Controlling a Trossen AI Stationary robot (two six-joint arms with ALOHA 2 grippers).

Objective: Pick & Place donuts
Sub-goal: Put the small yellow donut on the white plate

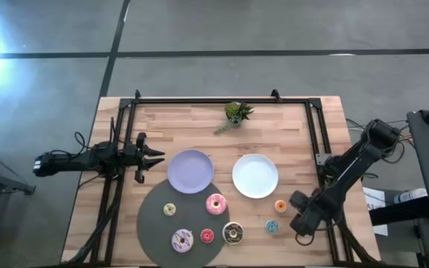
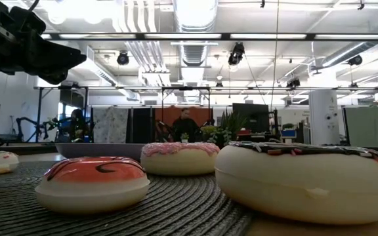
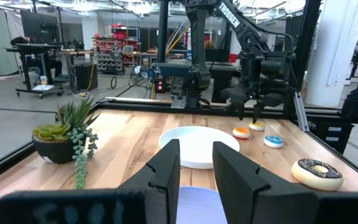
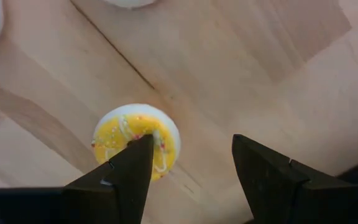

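My right gripper (image 4: 191,146) is open and points down just over a small yellow donut (image 4: 135,140) on the bare wood near the table's right edge. One finger stands over the donut's rim and the other stands off to its side. In the left wrist view the same gripper (image 3: 254,112) hovers just above that donut (image 3: 257,126), with an orange donut (image 3: 241,132) and a teal donut (image 3: 273,141) beside it. The pink (image 1: 216,203), red (image 1: 207,236), purple-white (image 1: 182,240) and chocolate (image 1: 233,233) donuts lie on or at the grey disc (image 1: 155,216). My left gripper (image 3: 196,168) is open and level at the lilac plate's (image 1: 191,171) left side.
A white plate (image 1: 255,176) lies right of the lilac one. A small potted plant (image 1: 237,113) stands near the far edge. Black frame rails (image 1: 315,134) run along the table's left, right and far sides. Bare wood shows between the plates and the far edge.
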